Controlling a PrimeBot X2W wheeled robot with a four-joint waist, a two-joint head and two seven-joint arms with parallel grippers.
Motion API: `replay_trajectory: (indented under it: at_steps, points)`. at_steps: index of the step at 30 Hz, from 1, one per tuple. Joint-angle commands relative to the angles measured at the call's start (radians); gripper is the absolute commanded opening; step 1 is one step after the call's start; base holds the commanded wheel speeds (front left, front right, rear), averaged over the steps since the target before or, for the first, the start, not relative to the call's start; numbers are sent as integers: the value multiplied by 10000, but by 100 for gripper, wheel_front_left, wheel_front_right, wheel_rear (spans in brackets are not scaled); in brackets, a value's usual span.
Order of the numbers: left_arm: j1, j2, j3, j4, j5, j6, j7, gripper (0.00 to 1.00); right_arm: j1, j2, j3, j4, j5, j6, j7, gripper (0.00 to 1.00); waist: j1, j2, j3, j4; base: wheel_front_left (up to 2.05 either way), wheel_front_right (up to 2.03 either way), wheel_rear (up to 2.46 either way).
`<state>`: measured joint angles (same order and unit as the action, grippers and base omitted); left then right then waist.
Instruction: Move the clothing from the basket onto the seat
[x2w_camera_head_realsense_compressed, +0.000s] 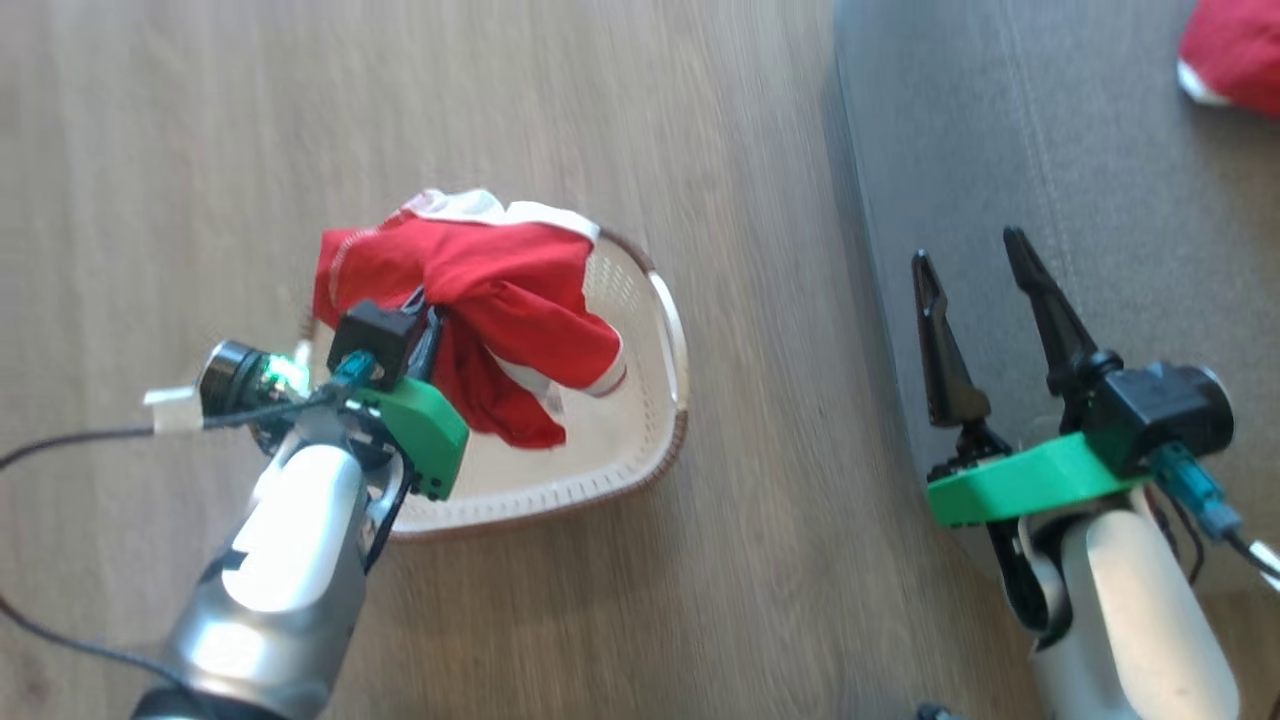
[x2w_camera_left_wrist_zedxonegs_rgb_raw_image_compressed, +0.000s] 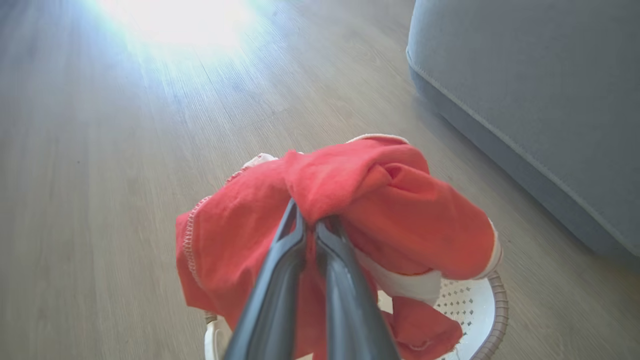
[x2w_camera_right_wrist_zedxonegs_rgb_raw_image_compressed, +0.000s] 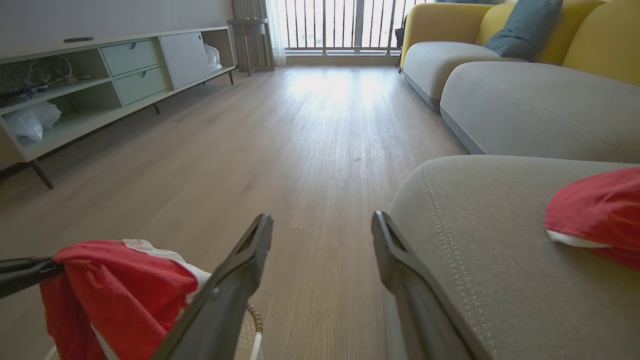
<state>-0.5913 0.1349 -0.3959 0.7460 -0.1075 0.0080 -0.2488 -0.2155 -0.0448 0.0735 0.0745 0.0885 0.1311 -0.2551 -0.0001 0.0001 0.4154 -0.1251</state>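
- Dark fingers of the left pincer are pressed together on a bunched fold of the red clothing. It hangs lifted over the basket, with its lowest folds trailing down inside (whether they touch the bottom I cannot tell).
- Main risk, as I judge it: the grip holds one gathered fold only. The soft fabric could slide free on the swing across and drop on the floor short of the seat.
- A dangling hem could also catch the basket's rim and drag or tip that light basket as the arm rises.
- The seat lies to the robot's right, apart from the basket across a strip of floor. Another red garment already lies on its far part.
- The right pincer hovers over the seat near its edge, fingers spread wide and empty. It sits in the likely path, so the two arms could crowd each other.
- The wooden floor is pale planking, with strong glare from the window.
- Farther out are a low shelving unit along the wall, a railed window and a yellow-backed sofa with a blue cushion.
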Motion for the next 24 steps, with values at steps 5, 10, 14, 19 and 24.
replay_trajectory:
  at_steps: [5, 10, 14, 19, 24]
  points:
    - [827, -6, 821, -1866, -96, 88, -129, 0, 469, -54, 176, -81, -95, -4, -67, 100, 1, -1, -1642, 724, 0, 0, 0]
    - [1601, -293, 1190, -3150, -52, 29, -129, 0, 851, -54, 93, 93, -101, -4, -67, 100, 1, -1, -2488, 1040, 0, 0, 0]
    - [2066, -502, 1451, -4048, -27, -19, -129, 0, 1117, -54, 100, 159, -169, -4, -67, 100, 1, -1, -3021, 1260, 0, 0, 0]
    - [2454, -720, 1810, -5097, -210, -108, -129, 0, 1435, -54, -18, 229, -170, -4, -67, 100, 1, -1, -3596, 1495, 0, 0, 0]
    - [2662, -812, 1985, -6054, -246, -90, -129, 0, 1755, -54, 109, 277, -114, -4, -67, 100, 1, -1, -3989, 1610, 0, 0, 0]
